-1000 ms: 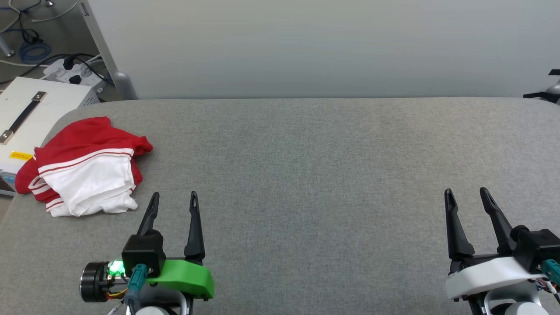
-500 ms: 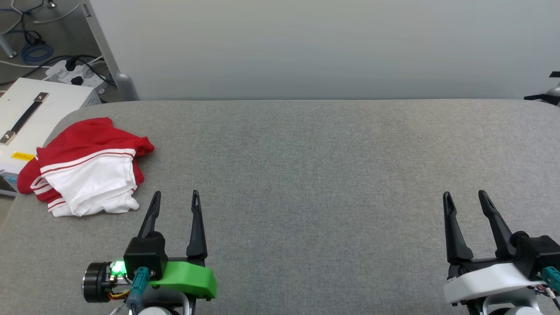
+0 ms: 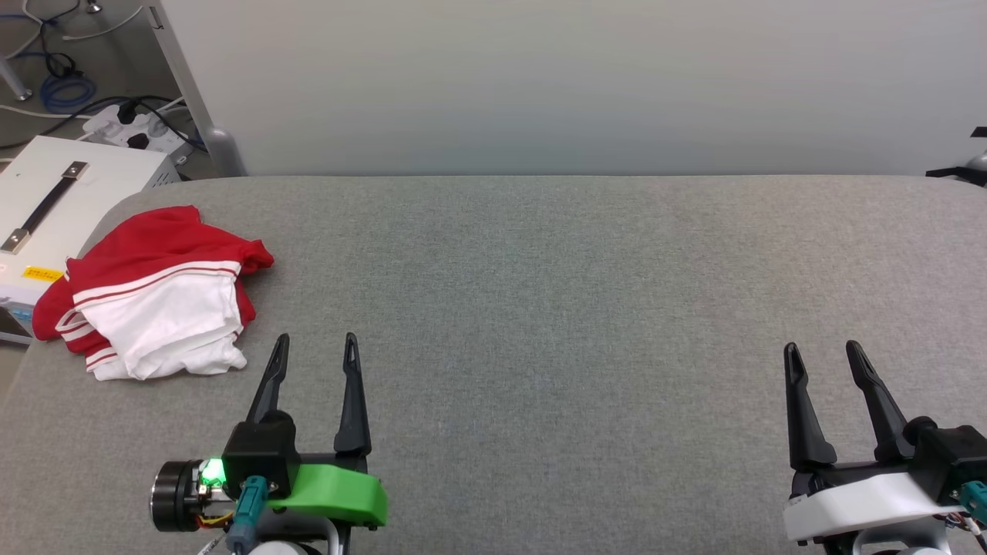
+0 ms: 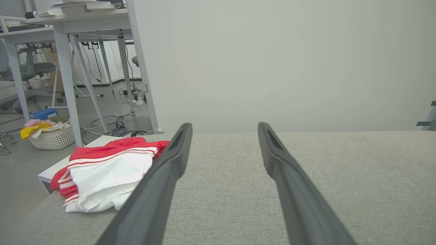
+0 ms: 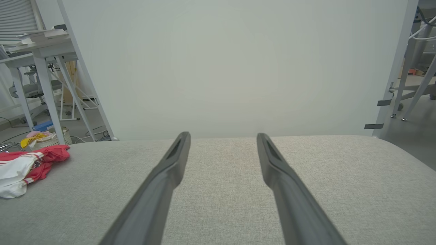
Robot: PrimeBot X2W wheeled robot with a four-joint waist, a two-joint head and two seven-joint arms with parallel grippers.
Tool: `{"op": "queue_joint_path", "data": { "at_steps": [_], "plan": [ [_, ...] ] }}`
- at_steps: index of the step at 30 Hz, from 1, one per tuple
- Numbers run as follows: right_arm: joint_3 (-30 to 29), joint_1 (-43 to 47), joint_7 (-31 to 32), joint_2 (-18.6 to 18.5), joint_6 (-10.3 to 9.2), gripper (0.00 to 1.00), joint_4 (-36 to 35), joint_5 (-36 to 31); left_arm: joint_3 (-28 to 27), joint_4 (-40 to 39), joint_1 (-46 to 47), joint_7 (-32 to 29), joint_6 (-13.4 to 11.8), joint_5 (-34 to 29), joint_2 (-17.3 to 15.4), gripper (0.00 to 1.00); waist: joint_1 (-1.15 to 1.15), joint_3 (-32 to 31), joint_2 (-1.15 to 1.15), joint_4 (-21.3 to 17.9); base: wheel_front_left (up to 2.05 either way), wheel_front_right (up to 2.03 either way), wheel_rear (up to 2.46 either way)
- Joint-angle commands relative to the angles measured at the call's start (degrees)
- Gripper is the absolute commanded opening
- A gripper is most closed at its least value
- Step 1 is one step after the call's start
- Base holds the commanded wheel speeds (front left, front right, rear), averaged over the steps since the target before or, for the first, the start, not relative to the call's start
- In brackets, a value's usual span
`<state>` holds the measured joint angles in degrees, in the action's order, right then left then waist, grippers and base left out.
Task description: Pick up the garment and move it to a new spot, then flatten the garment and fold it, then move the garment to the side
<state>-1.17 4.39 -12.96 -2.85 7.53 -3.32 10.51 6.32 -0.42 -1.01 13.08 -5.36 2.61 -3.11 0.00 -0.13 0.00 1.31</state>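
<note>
The garment [image 3: 154,297], a red jersey with white sleeves and red-white striped trim, lies crumpled in a heap at the left end of the grey padded table [image 3: 540,293]; its print is hidden. It also shows in the left wrist view [image 4: 105,175] and at the far left of the right wrist view [image 5: 24,166]. My left gripper [image 3: 316,343] hovers open just right of the heap, nearer the front edge, holding nothing. Far off at the lower right, my right gripper [image 3: 821,351] is open too, fingers spread over bare fabric.
A white case with a black handle [image 3: 46,208] stands beside the table's left end, with a power strip and cables [image 3: 131,127] on the floor behind. A pale partition wall [image 3: 540,77] rises behind the table. A laundry basket [image 4: 51,136] sits under desks at left.
The view has shifted slightly, so the camera moved. Both grippers stay open; the left one sits slightly further right and the right one slightly lower. The garment lies as before.
</note>
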Motion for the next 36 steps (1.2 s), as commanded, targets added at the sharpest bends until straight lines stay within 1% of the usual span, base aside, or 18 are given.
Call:
{"op": "queue_joint_path", "data": {
  "at_steps": [1, 11, 19, 36],
  "plan": [
    [0.1, 0.6, -0.7, 0.0, -0.04, 1.00, -0.3, 0.8, 0.1, 0.0, 0.4, 0.5, -0.3, 0.6, 0.2, 1.00, 0.00, 0.0, 0.00, 0.0, 0.00, 0.00, 0.00],
    [0.2, 1.2, -1.8, 0.0, -0.04, 1.00, -0.4, 1.3, 0.6, 0.7, 0.2, 1.7, -0.9, 0.7, 0.2, 1.00, 0.00, -0.1, 0.00, 0.1, 0.00, 0.00, 0.00],
    [0.0, 1.4, -2.0, 0.0, -0.04, 1.00, -0.2, -0.4, 0.7, 1.2, 0.2, 1.9, -1.2, 0.1, 0.2, 1.00, 0.00, -0.1, 0.00, 0.2, 0.00, 0.00, 0.00],
    [-0.5, 1.4, -2.0, 0.0, -0.04, 1.00, 0.1, -1.8, 0.8, 1.9, 0.3, 1.9, -1.0, 0.1, 0.2, 1.00, 0.00, -0.1, 0.00, 0.6, 0.00, 0.00, 0.00]
  ]
}}
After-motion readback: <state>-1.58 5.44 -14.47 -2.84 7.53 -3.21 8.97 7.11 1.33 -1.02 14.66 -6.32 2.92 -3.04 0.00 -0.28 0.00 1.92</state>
